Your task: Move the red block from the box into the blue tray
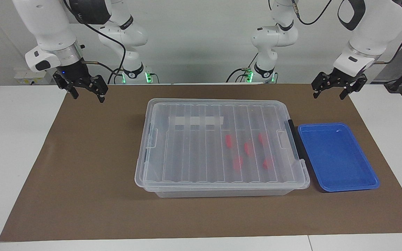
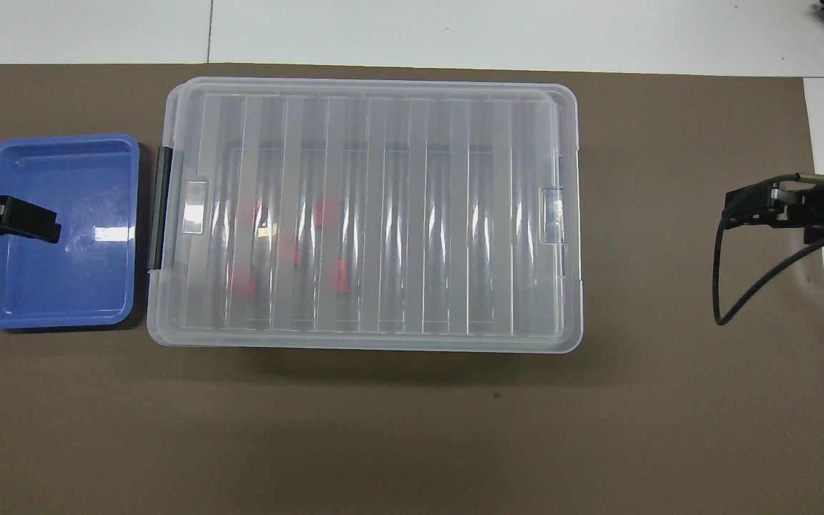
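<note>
The box (image 1: 194, 153) (image 2: 419, 214) stands mid-mat with its ribbed clear lid closed. Several red blocks (image 1: 247, 148) (image 2: 326, 209) show through the lid, all in the box's half toward the left arm's end. The blue tray (image 1: 337, 157) (image 2: 61, 279) lies beside that end of the box, nothing in it. My left gripper (image 1: 329, 94) (image 2: 22, 218) hangs open in the air over the tray's outer edge, holding nothing. Over the mat's edge at the other end of the table, my right gripper (image 1: 88, 96) (image 2: 759, 207) hangs open, holding nothing.
A brown mat (image 1: 82, 167) covers the table under everything. The box's black latch (image 1: 293, 139) faces the tray, and a white strip of reflected light lies on the lid. A black cable (image 2: 723, 286) loops down from the right arm.
</note>
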Robot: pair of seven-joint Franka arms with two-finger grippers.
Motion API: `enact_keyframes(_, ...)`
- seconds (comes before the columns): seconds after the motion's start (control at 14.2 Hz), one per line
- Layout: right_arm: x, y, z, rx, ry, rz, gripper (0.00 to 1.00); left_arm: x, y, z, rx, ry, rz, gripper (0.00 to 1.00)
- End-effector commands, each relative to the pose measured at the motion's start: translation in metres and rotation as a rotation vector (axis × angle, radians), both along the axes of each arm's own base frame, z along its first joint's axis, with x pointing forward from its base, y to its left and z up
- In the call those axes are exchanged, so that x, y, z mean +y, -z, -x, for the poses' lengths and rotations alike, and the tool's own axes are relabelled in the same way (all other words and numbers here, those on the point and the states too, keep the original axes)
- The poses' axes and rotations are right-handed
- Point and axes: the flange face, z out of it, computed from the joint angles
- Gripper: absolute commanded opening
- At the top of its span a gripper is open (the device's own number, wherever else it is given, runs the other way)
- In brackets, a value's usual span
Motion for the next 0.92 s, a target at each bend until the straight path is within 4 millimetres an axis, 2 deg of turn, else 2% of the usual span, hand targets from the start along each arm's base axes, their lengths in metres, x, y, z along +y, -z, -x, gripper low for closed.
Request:
enact_keyframes(0.0, 0.000, 0.000, 0.006, -0.016, -0.002, -0.006, 1.00, 0.002, -0.001, 0.006, 0.002, 0.003, -0.012, 1.00)
enact_keyframes(0.63, 0.005, 0.009, -0.001, -0.065, -0.012, -0.009, 1.00, 0.002, -0.001, 0.006, 0.004, 0.003, -0.012, 1.00)
enact_keyframes(0.85, 0.010, 0.026, -0.008, -0.105, -0.006, -0.012, 1.00, 0.002, -0.001, 0.006, 0.002, 0.004, -0.012, 1.00)
